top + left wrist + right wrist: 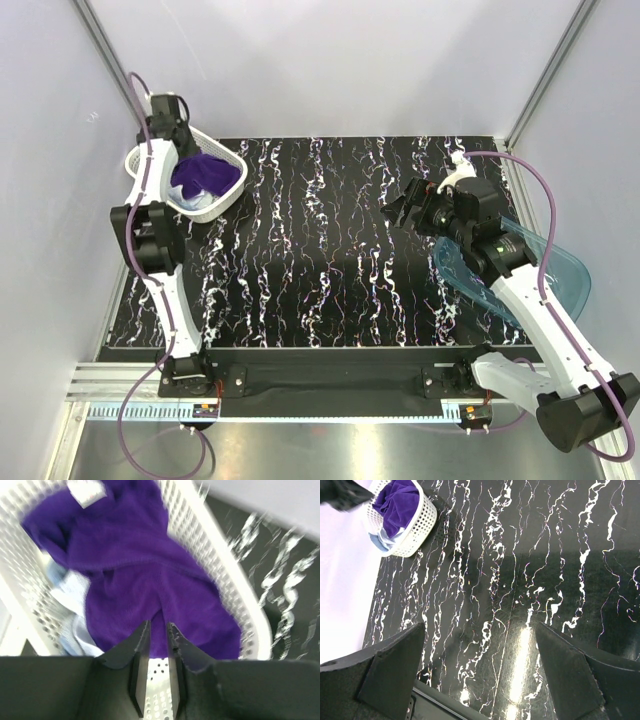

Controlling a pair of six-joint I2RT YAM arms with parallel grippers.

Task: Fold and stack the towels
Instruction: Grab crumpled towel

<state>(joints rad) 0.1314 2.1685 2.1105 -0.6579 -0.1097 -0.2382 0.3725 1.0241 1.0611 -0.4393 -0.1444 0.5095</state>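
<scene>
Purple towel [207,172] in basket [222,203], ten o'clock; left jaws narrow at it, hold unclear; right jaws wide, empty.

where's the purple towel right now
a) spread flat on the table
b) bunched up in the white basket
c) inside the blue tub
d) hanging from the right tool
B: the purple towel sits crumpled inside the white lattice basket at the table's corner, with paler cloth under it.
</scene>
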